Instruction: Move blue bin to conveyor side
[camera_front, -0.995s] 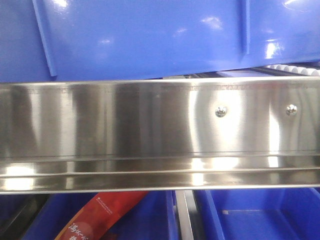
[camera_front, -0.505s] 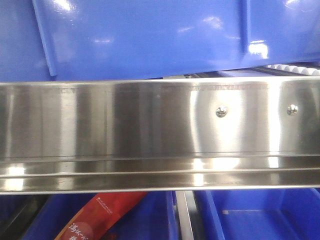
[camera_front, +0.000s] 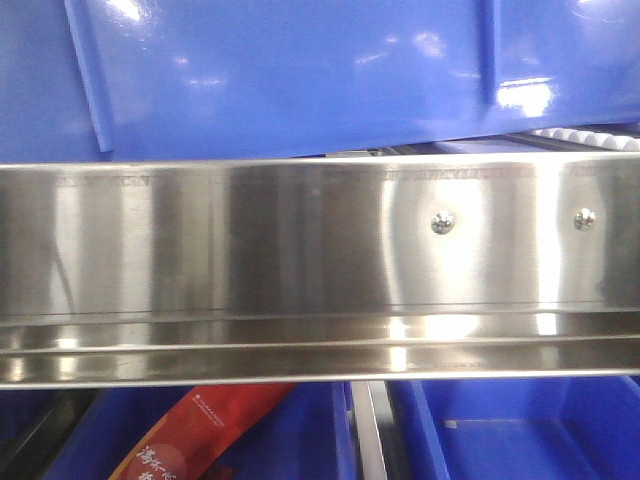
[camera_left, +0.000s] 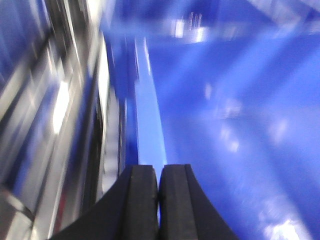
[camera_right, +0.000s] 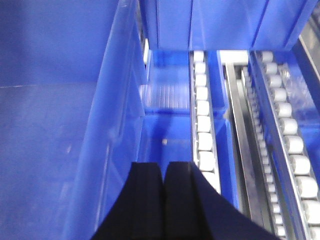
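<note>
One blue bin (camera_front: 300, 70) lies between both tools: its glossy wall runs forward from the left gripper (camera_left: 159, 167), whose black pads are pressed almost together on a thin blue sliver of wall. It also lies left of and ahead of the right gripper (camera_right: 164, 165), closed with no wall between its pads. Next in size, the stainless rack rail (camera_front: 300, 250) spans the front view directly beneath the bin, and white roller tracks (camera_right: 202, 125) extend forward on the right gripper's right. Smaller items are a red packet (camera_front: 200, 430) in a lower blue crate (camera_front: 310, 430) and two screws (camera_front: 442, 222) on the rail face.
</note>
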